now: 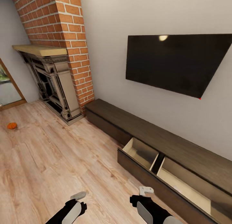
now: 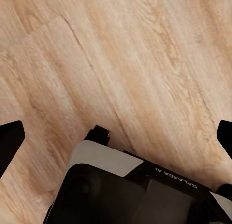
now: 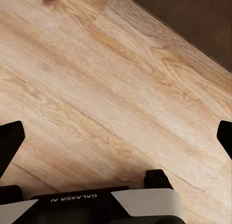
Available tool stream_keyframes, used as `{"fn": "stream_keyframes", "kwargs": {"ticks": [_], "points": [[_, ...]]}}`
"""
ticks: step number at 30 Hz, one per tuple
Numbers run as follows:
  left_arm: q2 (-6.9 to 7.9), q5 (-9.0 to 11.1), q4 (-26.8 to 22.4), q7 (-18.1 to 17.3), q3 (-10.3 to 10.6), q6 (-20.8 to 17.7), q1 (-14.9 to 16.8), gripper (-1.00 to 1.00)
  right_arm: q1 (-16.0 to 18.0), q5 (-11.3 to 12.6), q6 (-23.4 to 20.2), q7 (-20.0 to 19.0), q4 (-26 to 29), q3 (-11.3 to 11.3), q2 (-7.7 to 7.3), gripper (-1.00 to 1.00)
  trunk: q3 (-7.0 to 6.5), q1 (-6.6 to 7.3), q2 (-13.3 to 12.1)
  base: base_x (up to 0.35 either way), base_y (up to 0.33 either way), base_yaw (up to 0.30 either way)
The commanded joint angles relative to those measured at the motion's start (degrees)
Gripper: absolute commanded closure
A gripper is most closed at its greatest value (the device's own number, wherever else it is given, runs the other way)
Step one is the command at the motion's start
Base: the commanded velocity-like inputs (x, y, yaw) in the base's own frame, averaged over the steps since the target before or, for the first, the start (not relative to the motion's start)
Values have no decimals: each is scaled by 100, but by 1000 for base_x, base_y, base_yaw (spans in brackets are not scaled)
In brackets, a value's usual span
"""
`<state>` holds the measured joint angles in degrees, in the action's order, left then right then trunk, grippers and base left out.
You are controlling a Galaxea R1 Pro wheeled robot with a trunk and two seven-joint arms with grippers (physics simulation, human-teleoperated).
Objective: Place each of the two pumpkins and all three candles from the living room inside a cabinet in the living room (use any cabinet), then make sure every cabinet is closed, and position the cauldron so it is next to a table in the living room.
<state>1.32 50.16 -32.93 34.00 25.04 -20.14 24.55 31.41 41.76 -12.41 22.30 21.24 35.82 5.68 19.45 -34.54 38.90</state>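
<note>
One small orange pumpkin [image 1: 12, 125] lies on the wood floor at the far left, near a doorway. The long dark brown cabinet [image 1: 145, 133] runs along the wall under the TV. Two of its drawers [image 1: 141, 153] are pulled out, and the pale inside that shows holds nothing. My left gripper [image 1: 78, 195] and right gripper [image 1: 146, 190] hang low at the bottom of the head view, the right one close to an open drawer's front. In the wrist views, the left gripper [image 2: 117, 136] and right gripper [image 3: 117, 136] are both open over bare floor. The cabinet's dark front [image 3: 193, 16] shows in the right wrist view.
An ornate carved fireplace [image 1: 54, 85] with a brick chimney [image 1: 64, 24] stands at the back left. A black TV [image 1: 177, 63] hangs on the wall above the cabinet. The glazed doorway [image 1: 6, 88] is at the left edge. Wood floor [image 1: 58, 159] stretches between me and the pumpkin.
</note>
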Motion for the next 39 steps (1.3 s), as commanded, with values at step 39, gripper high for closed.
{"fn": "stream_keyframes", "kwargs": {"ticks": [39], "points": [[10,38,-12,44,41,-17,6,-100,5,34,160,46,12,163,-5,-100,8,-3,6,235,193,291]]}}
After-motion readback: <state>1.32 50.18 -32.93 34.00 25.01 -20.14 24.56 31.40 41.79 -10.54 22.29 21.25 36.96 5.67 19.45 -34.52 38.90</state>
